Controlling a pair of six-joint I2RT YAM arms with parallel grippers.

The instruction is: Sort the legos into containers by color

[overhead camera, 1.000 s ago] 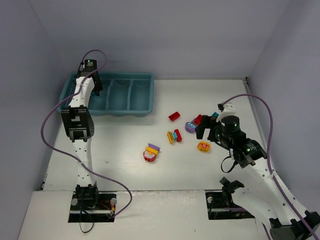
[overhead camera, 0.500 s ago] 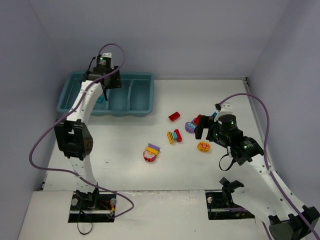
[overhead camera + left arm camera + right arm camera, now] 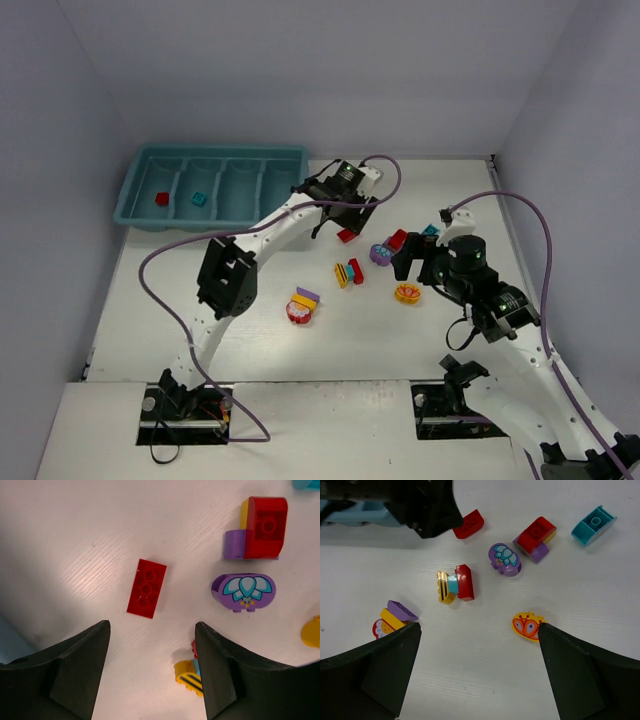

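**Top view.** Finds the left arm reaching from its near-left base, elbow bent, diagonally across the table to the flat red brick. Puts the left gripper pointing down just beside that brick. Cannot judge the finger gap from here. Finds the right arm folded low, right of the red brick, with the right gripper spread wide just beyond an orange flower piece. Places the tray well left of the red brick, with a small red piece in the leftmost compartment and a teal piece in the next. Finds the other legos loose on the table, right of and nearer than the red brick.

**Left wrist view.** Shows the left gripper released, fingers apart and empty, with the red brick flat just ahead of the gap, untouched. Places a purple oval piece right of the brick and a red, purple and yellow stack beyond that. Loses part of a yellow striped piece behind the right finger. Sees a teal corner and a yellow edge cut off by the frame.

**Right wrist view.** Shows the right gripper fully released, nothing between the fingers. Finds the red brick at the top, one end covered by the dark bulk of the left gripper. Finds the orange flower piece just beside the right finger. Loses part of a purple, yellow and red stack behind the left finger. Sees only a pale-blue strip of the tray, left of the red brick.
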